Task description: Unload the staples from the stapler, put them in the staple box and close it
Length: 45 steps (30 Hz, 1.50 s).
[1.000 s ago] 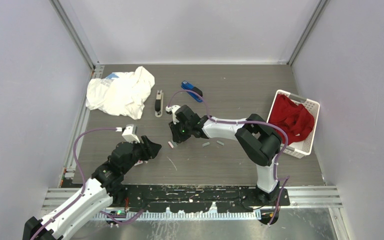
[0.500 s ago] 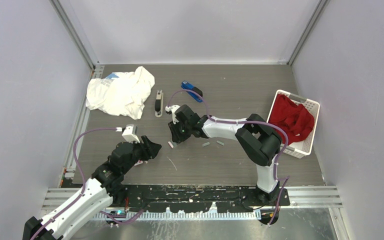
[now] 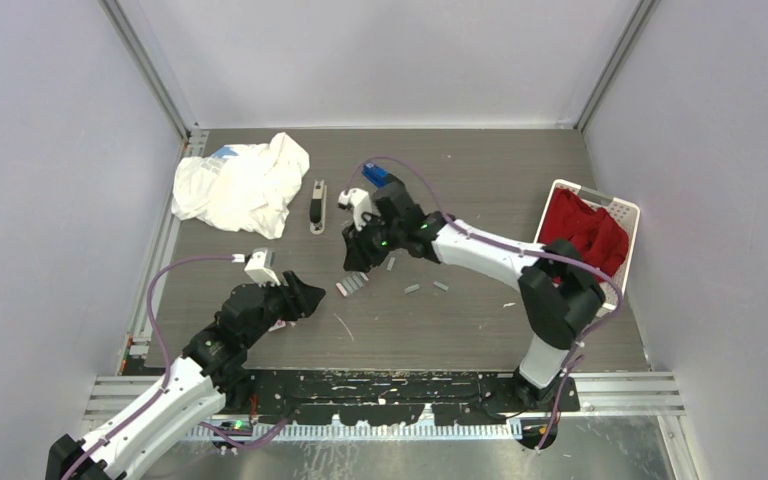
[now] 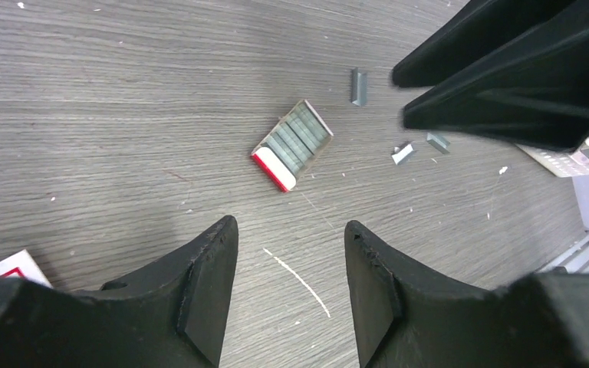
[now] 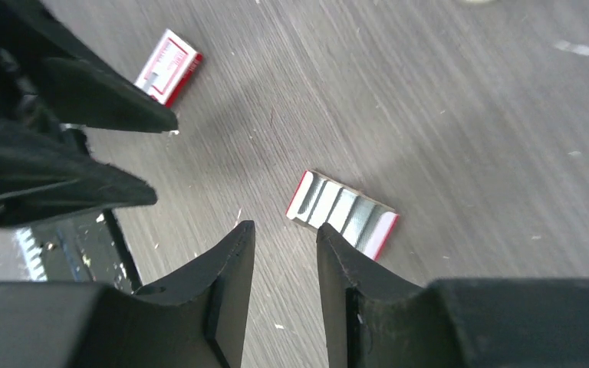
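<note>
Both empty: right claw point(image 5: 284, 230) narrowly parted near the staple box point(image 5: 343, 211), left claw point(image 4: 290, 226) half-open; my low sweep could scatter staples point(image 4: 360, 86).

We see a crumpled white cloth point(image 3: 240, 185) at the far left of the table point(image 3: 480, 330) — a red cloth point(image 3: 582, 235) fills the white basket point(image 3: 618, 212) on the right. A red-edged cardboard tray point(image 4: 274, 170) lies mid-table, a flat white-and-red box point(image 5: 168, 66) nearby.

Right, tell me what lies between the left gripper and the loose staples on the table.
The open box lies between the left gripper and the loose staples. The right gripper hangs close beside those strips, holding nothing.
</note>
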Each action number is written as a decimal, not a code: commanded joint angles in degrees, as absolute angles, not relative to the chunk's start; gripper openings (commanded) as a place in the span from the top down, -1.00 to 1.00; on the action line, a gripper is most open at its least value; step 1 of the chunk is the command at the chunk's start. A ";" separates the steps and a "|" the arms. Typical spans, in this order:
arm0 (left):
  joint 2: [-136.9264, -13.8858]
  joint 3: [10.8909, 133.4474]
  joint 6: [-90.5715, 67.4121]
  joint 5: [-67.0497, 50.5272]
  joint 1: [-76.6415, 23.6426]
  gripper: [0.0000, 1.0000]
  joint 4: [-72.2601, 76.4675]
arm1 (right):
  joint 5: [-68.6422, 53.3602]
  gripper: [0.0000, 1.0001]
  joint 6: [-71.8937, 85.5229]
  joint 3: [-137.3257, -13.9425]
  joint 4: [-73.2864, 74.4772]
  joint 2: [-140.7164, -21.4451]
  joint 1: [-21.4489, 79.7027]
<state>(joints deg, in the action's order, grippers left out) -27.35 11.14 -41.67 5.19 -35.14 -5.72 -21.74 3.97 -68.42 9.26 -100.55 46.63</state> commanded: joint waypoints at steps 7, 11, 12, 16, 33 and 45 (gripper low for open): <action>-30.91 9.12 -43.99 -1.67 -34.98 -0.29 8.49 | -52.12 0.02 -7.86 -67.17 10.85 -84.47 29.01; -33.09 8.50 -44.92 -4.69 -35.02 -0.47 12.97 | -57.75 0.00 -8.23 -64.34 8.54 -80.30 24.54; -33.54 8.39 -45.20 -5.30 -34.96 -0.50 13.92 | -59.58 -0.01 -8.28 -63.63 7.89 -79.08 23.54; -34.59 7.94 -45.91 -7.77 -34.97 -0.55 17.47 | -64.57 -0.09 -8.19 -60.50 5.03 -75.37 19.35; -38.72 8.16 -45.98 -16.52 -35.02 -0.57 26.26 | -79.16 -0.43 -18.48 -51.42 1.89 -69.51 13.45; -46.88 10.85 -44.71 -22.63 -35.85 -0.54 32.68 | -78.57 -0.45 -26.20 -52.23 8.69 -70.30 12.71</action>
<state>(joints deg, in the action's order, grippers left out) -45.65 8.03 -46.04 -19.49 -35.24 26.35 -77.58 -21.71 -51.07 6.59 -70.98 12.99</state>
